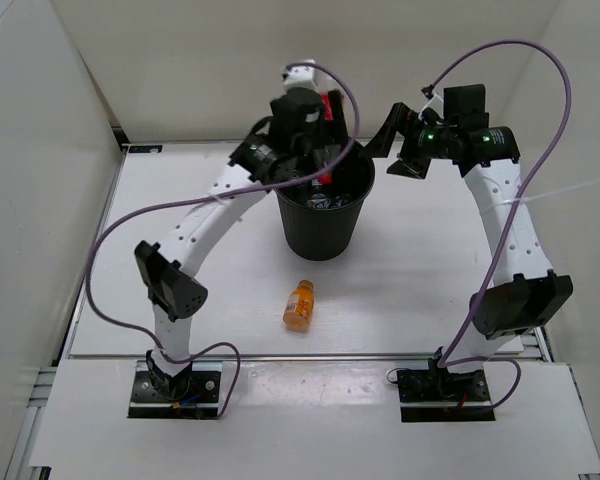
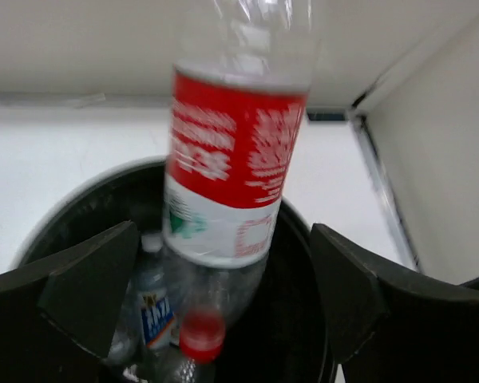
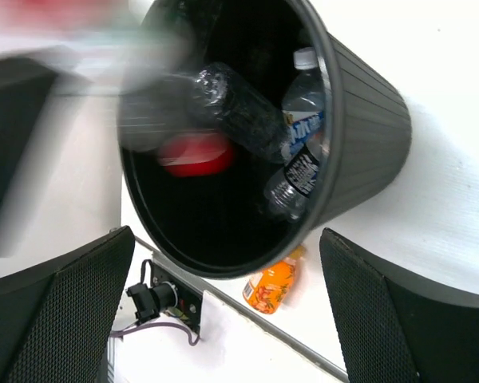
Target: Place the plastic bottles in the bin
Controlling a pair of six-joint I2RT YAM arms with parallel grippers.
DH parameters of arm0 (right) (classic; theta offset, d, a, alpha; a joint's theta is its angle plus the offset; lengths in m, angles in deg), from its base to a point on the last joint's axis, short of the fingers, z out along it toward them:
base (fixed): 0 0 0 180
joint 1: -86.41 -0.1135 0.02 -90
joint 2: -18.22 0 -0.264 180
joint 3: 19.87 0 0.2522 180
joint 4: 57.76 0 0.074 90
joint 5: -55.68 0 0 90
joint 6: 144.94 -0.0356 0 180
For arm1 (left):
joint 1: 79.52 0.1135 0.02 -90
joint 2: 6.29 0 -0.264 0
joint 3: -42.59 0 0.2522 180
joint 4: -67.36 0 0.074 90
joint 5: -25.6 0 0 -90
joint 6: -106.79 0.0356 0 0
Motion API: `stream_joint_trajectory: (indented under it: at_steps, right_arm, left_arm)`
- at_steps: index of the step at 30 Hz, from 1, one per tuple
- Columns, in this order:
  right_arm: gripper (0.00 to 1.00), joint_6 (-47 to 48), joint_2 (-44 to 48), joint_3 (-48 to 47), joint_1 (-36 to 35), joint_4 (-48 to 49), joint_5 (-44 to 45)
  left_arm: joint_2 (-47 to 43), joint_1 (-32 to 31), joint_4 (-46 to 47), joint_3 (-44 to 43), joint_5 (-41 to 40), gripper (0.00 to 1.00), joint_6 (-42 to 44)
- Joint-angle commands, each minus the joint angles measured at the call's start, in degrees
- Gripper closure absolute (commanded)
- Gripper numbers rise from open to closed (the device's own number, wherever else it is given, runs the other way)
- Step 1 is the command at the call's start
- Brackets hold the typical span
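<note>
The black bin (image 1: 325, 240) stands at the table's middle back. My left gripper (image 1: 315, 150) hangs over its rim, jaws wide open. In the left wrist view (image 2: 223, 271) the red-label bottle (image 2: 227, 159) is cap down and blurred between the open fingers, touching neither, its red cap (image 2: 201, 335) inside the bin (image 2: 80, 191). Clear bottles (image 3: 303, 112) lie inside the bin (image 3: 367, 136); one shows in the left wrist view (image 2: 153, 307). The short orange bottle (image 1: 299, 303) lies on the table in front of the bin. My right gripper (image 1: 395, 135) is open and empty, right of the bin.
White walls close in the table on the left, back and right. The right wrist view shows the orange bottle (image 3: 273, 286) beside the bin's base, and an arm base with its cable (image 3: 156, 303) at the near edge.
</note>
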Motion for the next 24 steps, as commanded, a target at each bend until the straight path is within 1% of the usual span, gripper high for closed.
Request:
stream_joint_trajectory:
  at_steps: [1,3,6,7,9,10,11,12,13,14,15,16,17,18,19,20,21,22,23,24]
  right_arm:
    - [0.00,-0.02,3.90,2.38,1.31,1.32,1.57]
    - [0.00,0.51,5.74,3.88,1.32,1.32,2.63]
    - [0.00,2.44,8.65,6.86,1.32,1.32,2.63]
    - [0.00,3.14,9.52,8.00,1.32,1.32,3.42]
    - [0.00,3.15,13.47,13.27,0.62,2.54,3.95]
    - [0.00,3.15,15.49,16.25,-0.08,4.55,5.34]
    - [0.00,2.28,20.56,19.85,-0.09,6.31,5.36]
    - [0.00,1.31,23.30,28.50,-0.09,8.15,5.36]
    - [0.00,0.17,25.94,32.93,-0.09,9.91,5.88]
    - [0.00,-0.54,29.62,40.20,-0.09,12.28,3.80]
    - [0.00,-0.54,30.70,40.27,-0.61,12.83,1.69]
    - [0.00,0.15,31.24,46.01,-1.31,12.83,-0.16]
    - [0.00,0.94,31.24,48.77,-2.45,13.53,-1.57]
    - [0.00,1.99,31.24,50.97,-6.03,13.53,-2.28]
    - [0.00,4.18,31.24,52.82,-8.24,14.06,-0.46]
    - [0.00,4.90,31.24,56.23,-12.96,14.67,1.38]
    - [0.00,4.91,30.46,57.75,-15.19,15.20,3.23]
    - [0.00,4.91,29.15,59.07,-17.04,15.99,4.38]
    - [0.00,4.91,28.18,60.12,-20.62,18.00,5.26]
    - [0.00,4.30,26.95,60.66,-22.66,18.89,6.75]
  left_arm:
    - [-2.51,-2.53,-1.62,-1.47,-3.03,0.00,3.63]
    - [-4.98,-3.58,-1.62,0.64,-6.20,0.00,4.58]
    - [-12.44,-5.08,-1.62,6.44,-12.44,0.00,6.09]
    - [-17.07,-5.08,-1.62,10.63,-16.63,0.00,6.09]
    - [-22.37,-5.08,-1.62,16.62,-22.54,0.00,3.03]
    - [-27.70,-4.30,-1.62,23.44,-26.74,0.00,1.88]
    - [-30.45,-3.42,-1.62,27.51,-27.65,0.00,0.74]
    - [-33.09,-2.19,-1.62,31.55,-27.66,0.00,-1.01]
    - [-35.55,0.08,-1.62,35.51,-27.66,0.00,-1.81]
    - [-39.84,2.19,-3.45,42.16,-27.66,0.00,-3.65]
    - [-41.62,2.21,-4.77,44.84,-26.71,0.00,-3.67]
    - [-42.95,4.21,-6.96,46.86,-26.70,0.00,-6.80]
    - [-44.61,5.37,-10.20,49.49,-26.70,0.00,-9.79]
    - [-45.15,6.68,-16.67,50.83,-26.09,0.00,-12.69]
    - [-45.16,9.39,-19.35,52.06,-25.21,0.00,-16.55]
    - [-45.68,10.64,-21.72,54.77,-23.37,0.00,-17.98]
    - [-45.68,11.69,-23.40,56.19,-22.14,0.00,-18.86]
    - [-45.68,13.79,-26.99,57.24,-21.08,0.00,-20.96]
    - [-45.68,14.68,-28.59,58.21,-19.33,0.00,-22.03]
    - [-45.68,15.48,-29.91,59.70,-18.62,0.00,-22.73]
